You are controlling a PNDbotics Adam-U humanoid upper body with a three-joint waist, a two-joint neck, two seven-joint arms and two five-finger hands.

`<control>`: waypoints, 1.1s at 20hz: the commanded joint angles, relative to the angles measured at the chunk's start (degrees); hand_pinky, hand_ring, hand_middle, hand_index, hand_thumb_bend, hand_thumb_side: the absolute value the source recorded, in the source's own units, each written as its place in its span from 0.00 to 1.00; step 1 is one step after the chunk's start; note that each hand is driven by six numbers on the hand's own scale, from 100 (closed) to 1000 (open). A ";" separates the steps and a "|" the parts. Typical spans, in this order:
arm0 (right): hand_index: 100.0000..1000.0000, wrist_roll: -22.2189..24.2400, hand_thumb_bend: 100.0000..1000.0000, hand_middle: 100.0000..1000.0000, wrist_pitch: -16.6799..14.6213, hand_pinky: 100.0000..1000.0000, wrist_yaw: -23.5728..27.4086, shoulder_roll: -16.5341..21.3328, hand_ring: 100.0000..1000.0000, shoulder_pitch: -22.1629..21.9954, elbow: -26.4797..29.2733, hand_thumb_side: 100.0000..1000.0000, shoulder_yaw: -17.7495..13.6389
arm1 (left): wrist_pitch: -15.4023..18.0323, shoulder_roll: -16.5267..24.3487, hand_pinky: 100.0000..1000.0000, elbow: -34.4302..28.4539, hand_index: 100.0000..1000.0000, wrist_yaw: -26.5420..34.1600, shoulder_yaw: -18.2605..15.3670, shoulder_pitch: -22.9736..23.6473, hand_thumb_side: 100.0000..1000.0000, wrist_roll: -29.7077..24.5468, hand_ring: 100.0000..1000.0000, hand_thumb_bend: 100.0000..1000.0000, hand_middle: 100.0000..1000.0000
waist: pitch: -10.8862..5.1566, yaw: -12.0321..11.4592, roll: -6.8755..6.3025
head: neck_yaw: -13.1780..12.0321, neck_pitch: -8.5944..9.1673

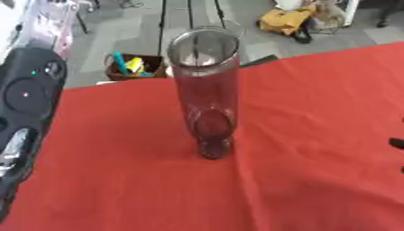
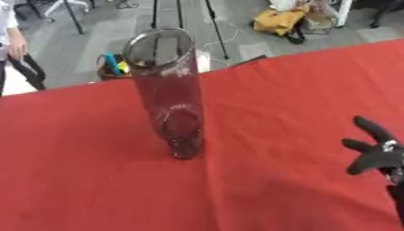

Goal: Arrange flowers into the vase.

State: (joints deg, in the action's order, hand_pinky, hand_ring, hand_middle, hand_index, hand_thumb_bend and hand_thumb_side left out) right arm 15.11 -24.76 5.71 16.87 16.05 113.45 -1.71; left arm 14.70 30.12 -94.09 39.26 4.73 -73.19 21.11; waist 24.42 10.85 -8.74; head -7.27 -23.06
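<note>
**Black hand idle beside an upright glass vase**

Black fingers spread loosely at the right edge of the table: the robot's right hand (image 2: 377, 153) hangs just over the red cloth (image 2: 94, 180), released, with nothing between thumb and fingers. It shows well only in the right eye view; the left eye view catches no more than a dark tip or two at its right border. The hand sits well apart from the vase, with bare cloth between them.

Moving inward from the hand, the cloth runs smooth apart from a soft fold leading down from the foot of the vase. The vase (image 1: 207, 85) is a tall clear glass cylinder standing upright near the middle of the table, its round mouth open toward the camera and its base resting on the cloth. No stems stand in it.

At the left edge of the left eye view a large black rounded part (image 1: 28, 113) of the robot's left arm fills the side; its hand does not show.

Beyond the table's far edge, on the grey floor, stands a brown box (image 1: 130, 67) holding blue and yellow items, and farther right lies a yellow bag (image 1: 288, 20).
</note>
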 commanded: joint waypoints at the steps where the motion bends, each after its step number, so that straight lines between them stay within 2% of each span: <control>1: 0.63 0.43 0.00 0.46 -0.06 0.85 0.36 0.23 1.00 0.57 1.14 0.91 0.15 | -0.07 0.45 0.00 -1.49 0.00 0.98 -1.40 -1.70 0.46 0.53 0.00 0.08 0.00 | -1.08 0.26 0.29 | -1.00 1.03; 8: 0.63 0.87 0.00 0.45 0.14 0.85 0.29 0.05 1.00 0.71 1.14 0.91 0.24 | -1.28 0.43 0.00 -1.55 0.00 0.52 -0.05 -1.40 0.47 -0.80 0.00 0.02 0.00 | -0.63 0.41 0.18 | -1.14 0.69; 12: 0.62 0.86 0.00 0.45 0.26 0.86 -0.02 0.02 1.00 0.56 1.14 0.91 0.09 | -2.00 1.60 0.00 -1.15 0.00 -3.72 0.89 -0.03 0.45 -2.42 0.00 0.00 0.00 | -0.49 0.01 0.12 | -0.59 0.00; 14: 0.62 0.79 0.00 0.45 0.37 0.86 -0.21 -0.01 1.00 0.48 1.14 0.91 -0.01 | -2.03 1.95 0.00 -0.97 0.00 -5.94 1.27 0.59 0.44 -3.08 0.00 0.00 0.00 | -0.49 -0.19 0.11 | -0.19 0.35; 19: 0.63 0.69 0.00 0.45 0.69 0.86 -0.23 -0.04 1.00 0.59 1.14 0.91 -0.05 | -3.57 2.03 0.00 -0.38 0.00 -6.80 1.98 1.52 0.48 -4.28 0.00 0.00 0.00 | -0.59 -0.51 0.08 | 1.16 5.16; 22: 0.62 0.71 0.00 0.45 0.90 0.86 -0.15 -0.01 1.00 0.66 1.14 0.91 -0.06 | -4.96 2.01 0.00 -0.11 0.00 -5.99 2.22 1.87 0.49 -4.89 0.00 0.00 0.00 | -0.65 -0.64 0.07 | 1.83 6.72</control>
State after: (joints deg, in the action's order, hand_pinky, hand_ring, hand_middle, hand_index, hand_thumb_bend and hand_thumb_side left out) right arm 15.83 -24.00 5.67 16.43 16.18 113.45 -1.40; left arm 10.33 30.28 -93.90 32.82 6.54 -70.52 16.49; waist 25.09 10.23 -9.07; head -5.80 -17.64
